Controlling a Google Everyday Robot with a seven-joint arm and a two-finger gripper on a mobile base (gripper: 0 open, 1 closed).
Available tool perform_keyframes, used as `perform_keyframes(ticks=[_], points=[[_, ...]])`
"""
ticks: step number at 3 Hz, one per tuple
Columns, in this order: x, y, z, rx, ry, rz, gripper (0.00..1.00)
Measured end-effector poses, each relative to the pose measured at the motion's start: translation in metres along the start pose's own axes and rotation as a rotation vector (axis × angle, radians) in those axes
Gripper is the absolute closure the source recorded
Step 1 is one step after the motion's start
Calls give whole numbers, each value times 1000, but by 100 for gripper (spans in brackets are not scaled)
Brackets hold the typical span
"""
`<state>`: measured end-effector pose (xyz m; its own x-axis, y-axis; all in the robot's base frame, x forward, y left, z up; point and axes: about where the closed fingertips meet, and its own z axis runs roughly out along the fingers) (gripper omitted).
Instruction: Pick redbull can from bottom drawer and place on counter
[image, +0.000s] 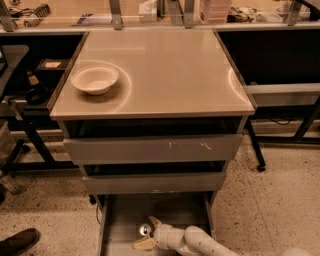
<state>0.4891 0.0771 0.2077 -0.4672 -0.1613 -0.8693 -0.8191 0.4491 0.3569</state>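
Note:
The redbull can (145, 230) stands in the open bottom drawer (120, 235); only its shiny silver top shows clearly. My gripper (149, 233) reaches in from the lower right on a white arm. Its tan fingers (155, 221) are spread, one behind the can and one in front, with the can between them. The counter (170, 70) is the large glossy beige top above the drawers.
A white bowl (95, 79) sits on the counter's left side. Two closed grey drawers (152, 149) lie above the open one. A cluttered workbench (150, 12) runs along the back. A shoe (17, 242) is on the floor at the lower left.

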Motion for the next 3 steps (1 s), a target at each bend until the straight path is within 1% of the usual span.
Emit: perform_keyframes(ticks=[3], points=[[0, 0, 0, 0, 0, 0, 85]])
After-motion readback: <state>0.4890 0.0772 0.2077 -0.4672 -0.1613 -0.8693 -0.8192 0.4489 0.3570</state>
